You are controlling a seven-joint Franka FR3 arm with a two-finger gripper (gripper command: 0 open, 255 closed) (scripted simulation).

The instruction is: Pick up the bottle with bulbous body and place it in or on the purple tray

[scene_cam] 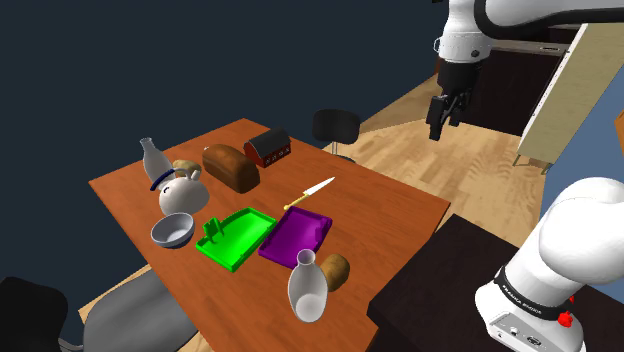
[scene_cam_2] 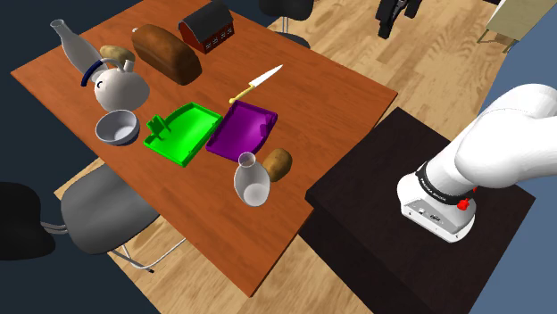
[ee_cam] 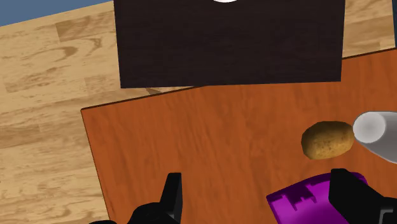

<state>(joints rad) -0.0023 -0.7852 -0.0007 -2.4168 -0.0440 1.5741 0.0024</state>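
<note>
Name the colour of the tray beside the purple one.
Bright green tray, clearest in the second exterior view.

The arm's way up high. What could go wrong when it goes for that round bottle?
The potato sits right beside the bulbous bottle, so the open gripper may bump it. The bottle stands near the table edge; a nudge could tip it off. A slimmer bottle at the far corner might be mistaken for it.
</note>
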